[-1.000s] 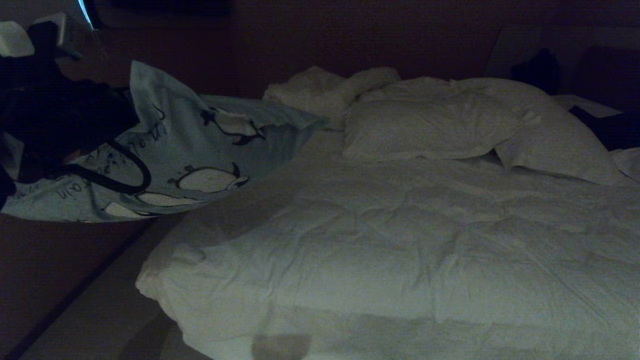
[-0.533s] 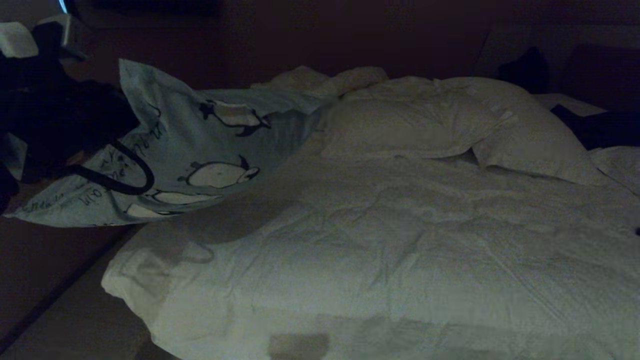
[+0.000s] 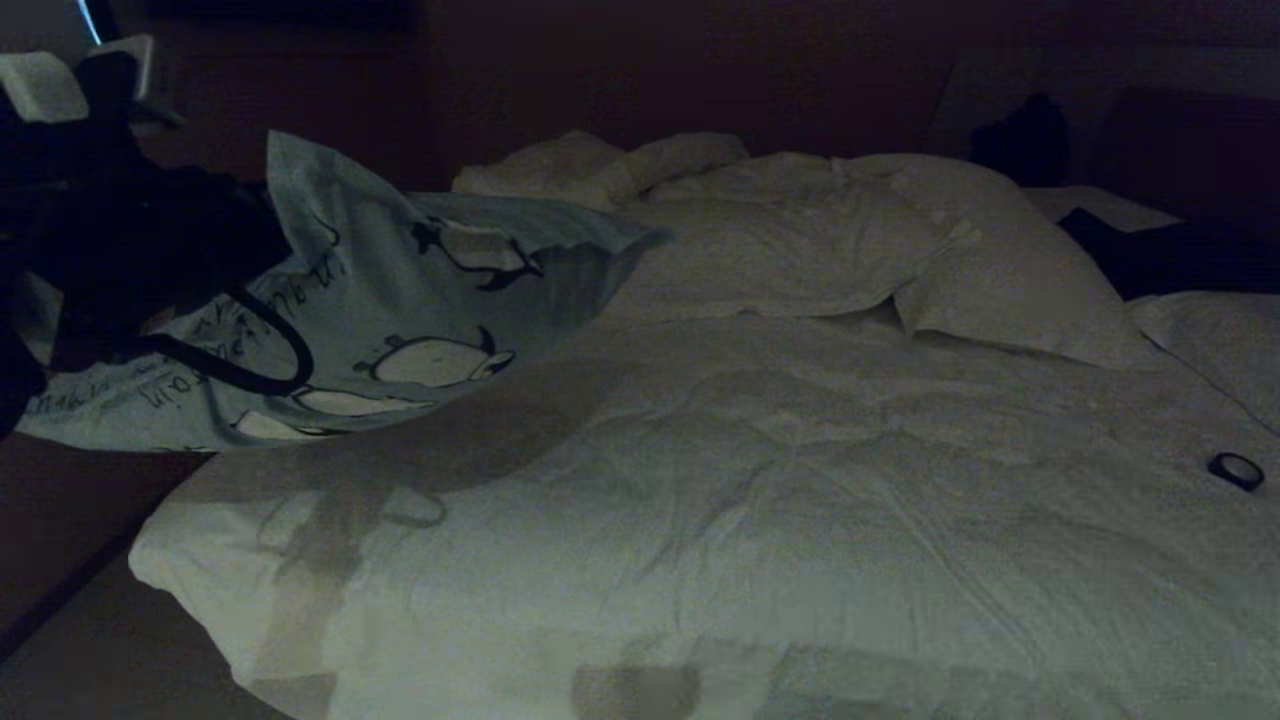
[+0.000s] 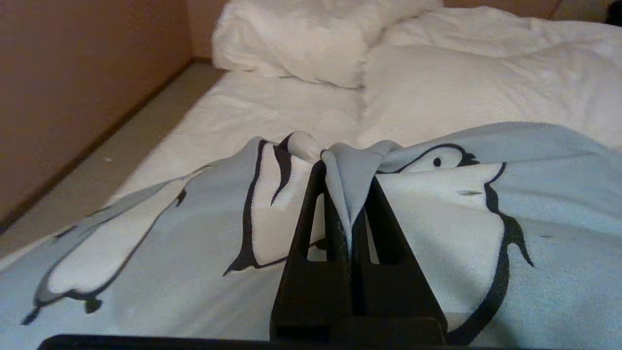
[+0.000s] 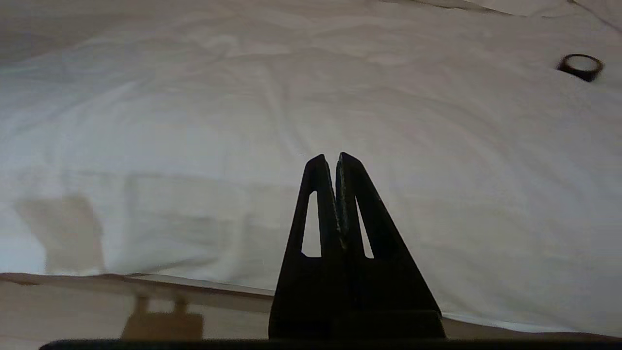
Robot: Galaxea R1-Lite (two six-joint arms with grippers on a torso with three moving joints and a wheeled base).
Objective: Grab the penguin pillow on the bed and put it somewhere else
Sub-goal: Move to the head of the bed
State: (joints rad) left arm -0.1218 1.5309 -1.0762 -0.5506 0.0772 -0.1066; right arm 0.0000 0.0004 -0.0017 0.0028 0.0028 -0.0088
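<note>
**Penguin pillow held up at the bed's left edge**

Broadly, the bed (image 3: pixel 760 500) fills most of the head view, its rumpled white duvet (image 3: pixel 800 560) running from the near edge back toward a dark headboard (image 3: pixel 640 90). The duvet's near left corner (image 3: pixel 190 560) hangs past the mattress, and beside it a strip of bare floor (image 3: pixel 60 660) runs along the bed's left side toward the wall (image 4: pixel 73 87); in the left wrist view that strip shows as a narrow lane between wall and mattress. Most of the duvet's middle lies open, with only creases across it.

At the head end lie the white pillows (image 3: pixel 860 240), one overlapping another, with a bunched white blanket (image 3: pixel 590 165) just behind them on the left.

The penguin pillow (image 3: pixel 420 300) is at the bed's left side, lifted and tilted, one corner pointing up and its lower part drooping over the duvet's left edge. The left gripper (image 4: pixel 346 175) has its fingers pinched tight on a fold of the pillow's fabric, with penguin prints spread to either side. In the head view that arm is a dark mass at the far left, with a black cable (image 3: pixel 250 350) looping across the pillow.

The right gripper (image 5: pixel 329 158) hangs low before the bed's near edge, fingers pressed together on nothing.

Smallest, a dark ring (image 3: pixel 1235 470) lies on the duvet near the right edge.
</note>
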